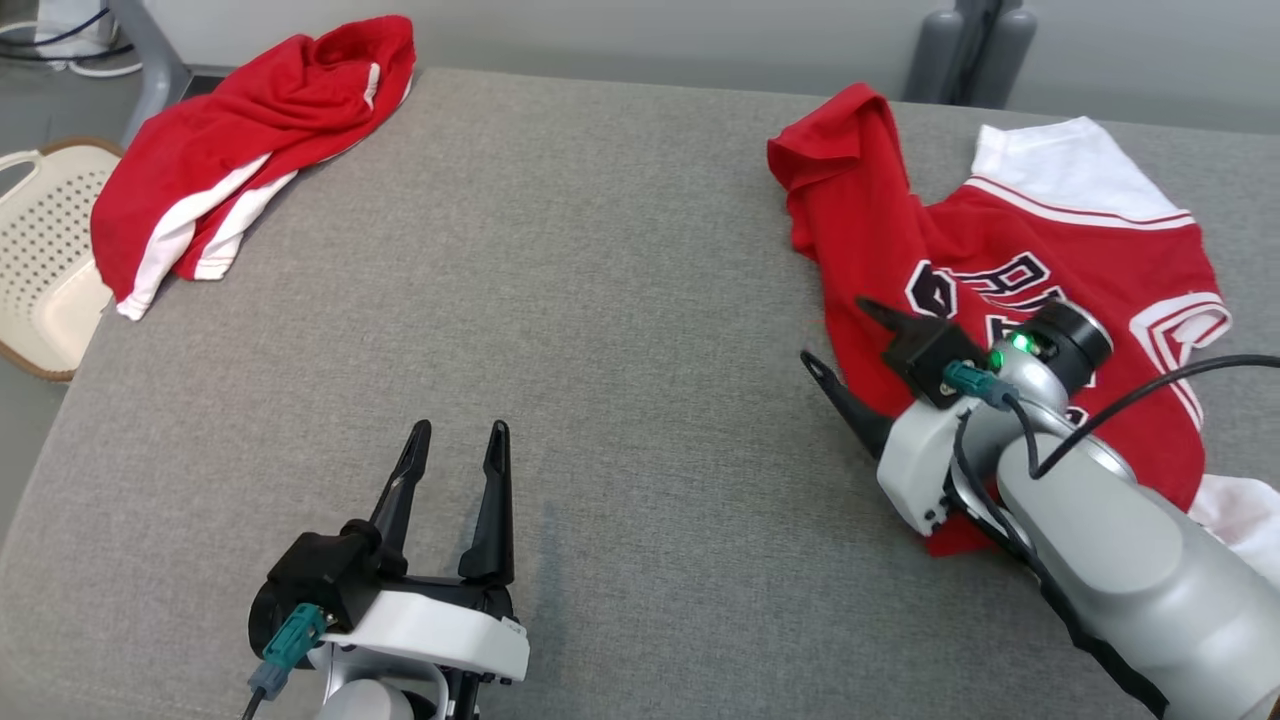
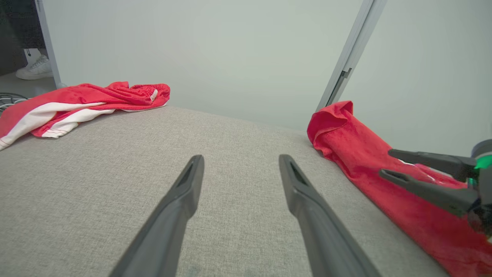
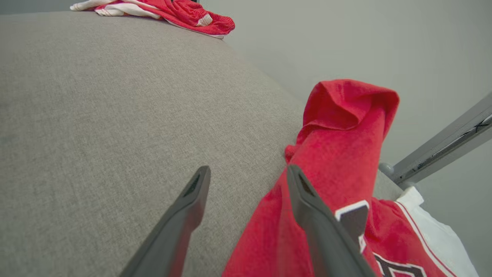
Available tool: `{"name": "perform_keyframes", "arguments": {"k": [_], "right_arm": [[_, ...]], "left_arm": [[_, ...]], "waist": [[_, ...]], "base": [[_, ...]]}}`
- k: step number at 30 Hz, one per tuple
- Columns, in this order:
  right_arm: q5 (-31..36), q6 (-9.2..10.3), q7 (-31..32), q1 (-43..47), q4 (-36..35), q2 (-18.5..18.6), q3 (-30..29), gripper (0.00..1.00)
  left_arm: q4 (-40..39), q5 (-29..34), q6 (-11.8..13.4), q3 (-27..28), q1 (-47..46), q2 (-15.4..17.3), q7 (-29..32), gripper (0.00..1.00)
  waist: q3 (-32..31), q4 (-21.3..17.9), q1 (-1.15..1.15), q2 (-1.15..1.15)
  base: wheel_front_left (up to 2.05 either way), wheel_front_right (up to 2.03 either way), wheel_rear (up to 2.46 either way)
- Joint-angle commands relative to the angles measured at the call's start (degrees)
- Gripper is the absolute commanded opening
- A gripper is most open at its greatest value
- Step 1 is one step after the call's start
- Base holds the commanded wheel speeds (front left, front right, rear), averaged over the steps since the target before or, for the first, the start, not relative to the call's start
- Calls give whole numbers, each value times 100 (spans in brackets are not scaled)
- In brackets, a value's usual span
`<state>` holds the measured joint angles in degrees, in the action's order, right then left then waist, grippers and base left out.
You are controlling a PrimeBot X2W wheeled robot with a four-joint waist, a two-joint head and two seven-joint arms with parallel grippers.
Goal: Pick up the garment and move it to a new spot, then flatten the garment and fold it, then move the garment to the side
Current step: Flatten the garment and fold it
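Note:
A red jersey with white sleeves and black lettering lies rumpled on the right of the grey table; its left part is bunched into a raised fold. My right gripper is open at the jersey's left edge, one finger over the red cloth and the other over bare table, with nothing held. The open left gripper hovers over bare table near the front, well left of the jersey. The left wrist view shows the right gripper from the side.
Red shorts with white stripes lie crumpled at the far left corner, hanging over the edge. A cream perforated basket stands on the floor beyond the left edge. Grey posts rise behind the table. A person's white shoe is far left.

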<state>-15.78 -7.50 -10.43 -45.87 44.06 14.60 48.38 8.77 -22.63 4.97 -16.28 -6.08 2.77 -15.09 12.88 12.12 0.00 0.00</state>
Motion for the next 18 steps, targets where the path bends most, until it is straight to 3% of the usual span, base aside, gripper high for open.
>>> {"name": "perform_keyframes", "arguments": {"k": [1,17,18], "right_arm": [[-51,1,97,76,-1,64,8,100],[-22,1,1195,174,652,50,93,100],[-15,1,1229,162,723,41,119,79]], "left_arm": [[4,69,-37,31,45,22,-11,100],[49,36,-90,-62,63,22,-12,100],[53,32,-88,-71,67,22,-11,100]], "waist": [[-54,-65,0,0],[-68,42,0,0],[-67,63,0,0]], "base": [[0,0,0],[0,0,0],[0,0,0]]}}
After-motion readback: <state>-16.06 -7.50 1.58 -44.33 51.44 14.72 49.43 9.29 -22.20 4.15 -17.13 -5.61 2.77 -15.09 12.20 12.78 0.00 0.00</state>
